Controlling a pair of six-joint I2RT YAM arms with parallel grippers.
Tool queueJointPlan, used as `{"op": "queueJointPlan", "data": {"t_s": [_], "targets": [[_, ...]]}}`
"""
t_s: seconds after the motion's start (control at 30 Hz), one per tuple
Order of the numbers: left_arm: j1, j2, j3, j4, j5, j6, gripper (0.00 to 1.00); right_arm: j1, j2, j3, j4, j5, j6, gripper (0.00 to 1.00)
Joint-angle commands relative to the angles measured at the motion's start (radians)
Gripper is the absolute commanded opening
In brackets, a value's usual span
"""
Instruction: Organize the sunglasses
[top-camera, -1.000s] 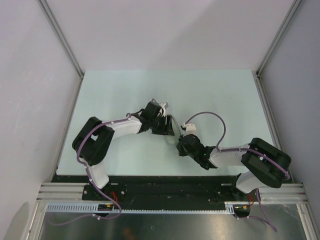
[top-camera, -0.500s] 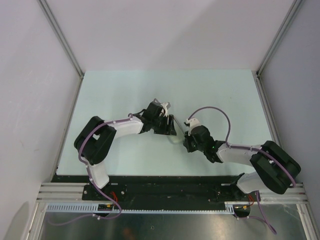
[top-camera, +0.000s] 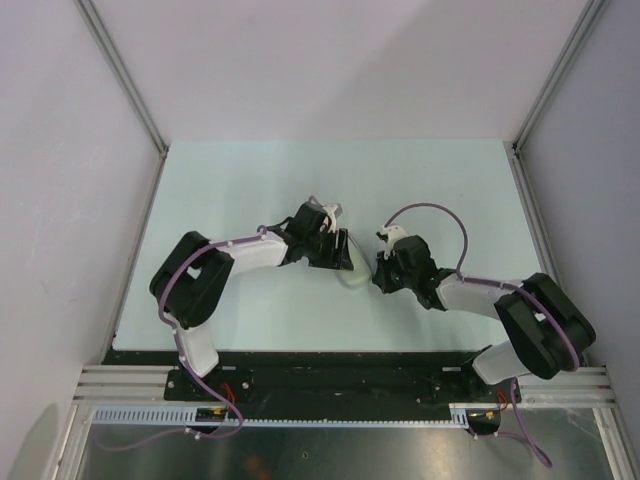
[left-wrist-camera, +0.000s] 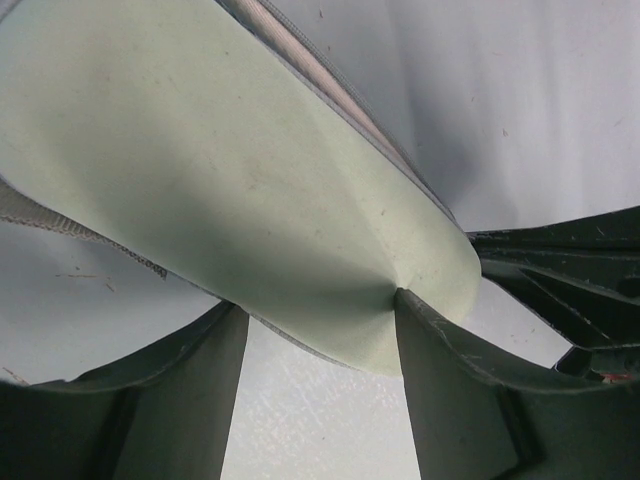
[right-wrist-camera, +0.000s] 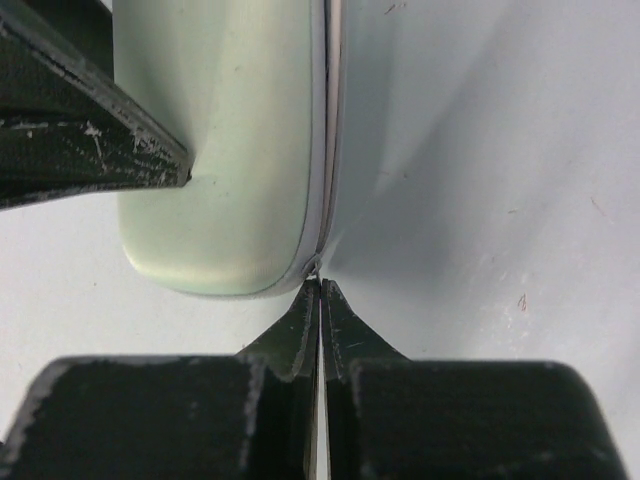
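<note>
Cannot make out the sunglasses in any of the 3 views; hidden from sight. Cannot tell look, state, pose or resting place from here.

"What sort of place is this?"

"A robot lab, more exactly a test cell. The pale green table (top-camera: 250, 170) is boxed in by plain white wall panels (top-camera: 330, 60) set between metal posts (top-camera: 120, 75)."

"What else shows it?"

"The left arm (top-camera: 250, 255) and right arm (top-camera: 470, 295) are bolted to a black plate (top-camera: 330, 365) at the table's near edge. Aluminium rails (top-camera: 120, 385), a slotted cable duct (top-camera: 340, 421) and purple cables (top-camera: 430, 212) are there too."
</note>
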Motion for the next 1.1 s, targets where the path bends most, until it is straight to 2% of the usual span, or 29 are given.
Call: {"op": "queueJointPlan", "data": {"t_s": [0.0, 0.07, 0.23, 0.37, 0.57, 0.77, 1.07], "targets": [[0.005, 0.049, -0.019, -0.16, -0.087, 0.113, 0.64, -0.03, 0.022, 0.054, 0.045, 0.08, 0.02, 0.0], [0.005, 0.047, -0.016, -0.16, -0.085, 0.12, 0.64, -0.033, 0.033, 0.075, 0.062, 0.094, 0.03, 0.0], [0.005, 0.029, -0.01, -0.161, -0.088, 0.126, 0.66, -0.029, 0.073, 0.109, 0.065, 0.015, 0.054, 0.0], [0.006, -0.02, -0.001, -0.161, -0.104, 0.118, 0.81, 0.011, 0.068, 0.109, 0.071, -0.04, 0.132, 0.0], [0.032, -0.106, -0.007, -0.164, -0.121, 0.092, 0.93, 0.086, 0.088, 0.118, 0.103, -0.072, 0.24, 0.0], [0.048, -0.245, -0.071, -0.164, -0.168, 0.066, 0.99, 0.161, 0.12, 0.121, 0.166, -0.092, 0.356, 0.0], [0.066, -0.423, -0.212, -0.164, -0.259, -0.041, 1.0, 0.233, 0.269, 0.176, 0.275, -0.12, 0.479, 0.0]]}}
